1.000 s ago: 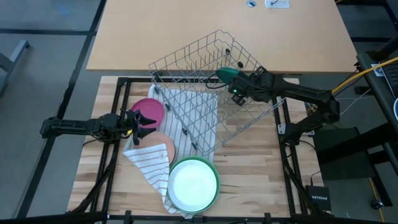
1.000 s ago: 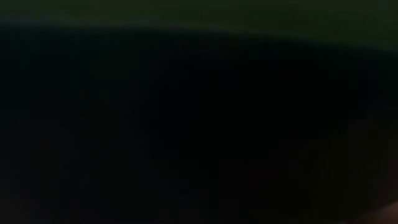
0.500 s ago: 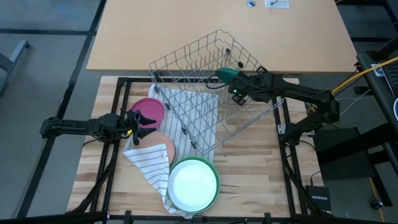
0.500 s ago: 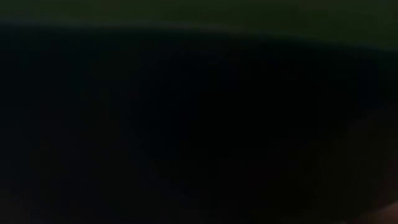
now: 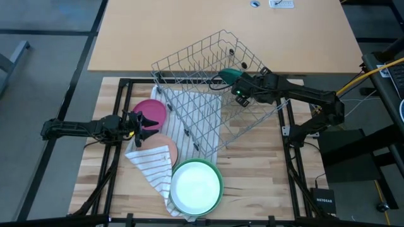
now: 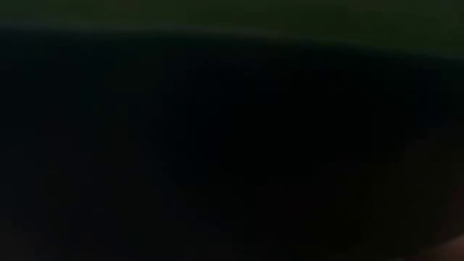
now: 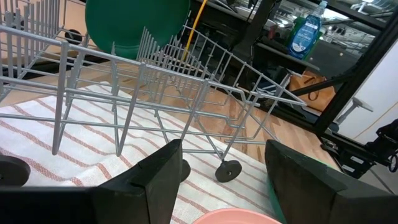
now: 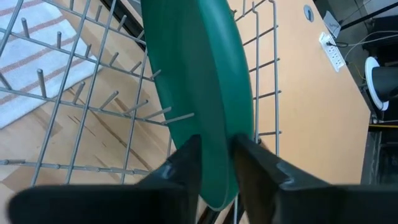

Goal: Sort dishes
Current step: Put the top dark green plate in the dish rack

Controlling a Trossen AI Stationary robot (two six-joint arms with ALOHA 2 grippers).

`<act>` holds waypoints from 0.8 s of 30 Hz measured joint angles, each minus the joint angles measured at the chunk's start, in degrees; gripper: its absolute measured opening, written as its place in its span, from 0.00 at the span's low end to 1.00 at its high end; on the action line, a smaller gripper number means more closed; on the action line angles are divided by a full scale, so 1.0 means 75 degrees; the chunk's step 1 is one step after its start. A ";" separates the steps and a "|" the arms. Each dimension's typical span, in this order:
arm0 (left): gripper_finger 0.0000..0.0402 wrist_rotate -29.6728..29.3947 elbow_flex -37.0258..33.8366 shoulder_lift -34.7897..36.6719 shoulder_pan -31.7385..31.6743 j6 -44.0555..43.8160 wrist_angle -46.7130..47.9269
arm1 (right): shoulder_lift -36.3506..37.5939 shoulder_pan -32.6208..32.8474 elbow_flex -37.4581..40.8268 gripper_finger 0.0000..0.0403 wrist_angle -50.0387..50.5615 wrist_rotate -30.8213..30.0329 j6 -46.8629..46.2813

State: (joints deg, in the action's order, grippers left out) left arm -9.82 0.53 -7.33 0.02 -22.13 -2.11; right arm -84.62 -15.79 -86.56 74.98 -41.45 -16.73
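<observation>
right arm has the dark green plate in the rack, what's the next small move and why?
Probably open the right gripper wider and back it off. Its fingers straddle the dark green plate's rim, and the plate stands on edge among the wire rack's tines, so it looks placed. The left gripper waits open by the magenta plate.

Dark green plate (image 8: 205,93) on edge, four dishes (image 5: 165,149) flat

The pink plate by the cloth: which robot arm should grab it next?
Probably the left. Its open gripper hangs right beside the pink plate, while the right gripper is across the rack, fingers around the green plate.
</observation>
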 joint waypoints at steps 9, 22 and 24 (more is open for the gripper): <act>0.55 0.0000 -0.0001 0.0000 0.0002 0.0000 -0.0003 | -0.0012 -0.0006 0.0012 0.49 0.0028 -0.0245 -0.0486; 0.55 -0.0003 0.0001 0.0000 -0.0001 0.0003 0.0000 | -0.0871 -0.0070 0.0012 0.53 0.0122 -0.1007 -0.0528; 0.55 0.0000 -0.0002 0.0000 -0.0001 0.0000 -0.0003 | -0.0982 -0.0070 0.0012 0.52 0.0175 -0.1055 -0.0530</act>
State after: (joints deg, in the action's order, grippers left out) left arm -9.82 0.52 -7.33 0.02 -22.13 -2.13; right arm -91.99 -16.32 -86.48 76.29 -49.36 -20.71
